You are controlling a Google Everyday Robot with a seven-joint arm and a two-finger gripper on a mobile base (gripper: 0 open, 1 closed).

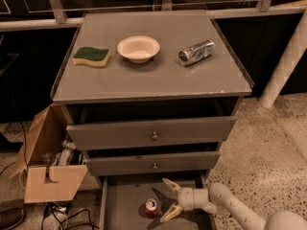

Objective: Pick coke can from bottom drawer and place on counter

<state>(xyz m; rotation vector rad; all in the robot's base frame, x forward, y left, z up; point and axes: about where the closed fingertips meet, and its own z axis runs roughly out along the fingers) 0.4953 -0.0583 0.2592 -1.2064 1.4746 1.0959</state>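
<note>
pincer [169, 199]: spread (empty), just beside coke can [151, 206] | can upright in bottom drawer [123, 200]

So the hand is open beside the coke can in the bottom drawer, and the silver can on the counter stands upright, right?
No: the camera view shows the silver can lying on its side on the counter. The hand is open beside the coke can in the bottom drawer.

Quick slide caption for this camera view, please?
Open claw poised beside the upright coke can in the bottom drawer, with the counter above.
</note>
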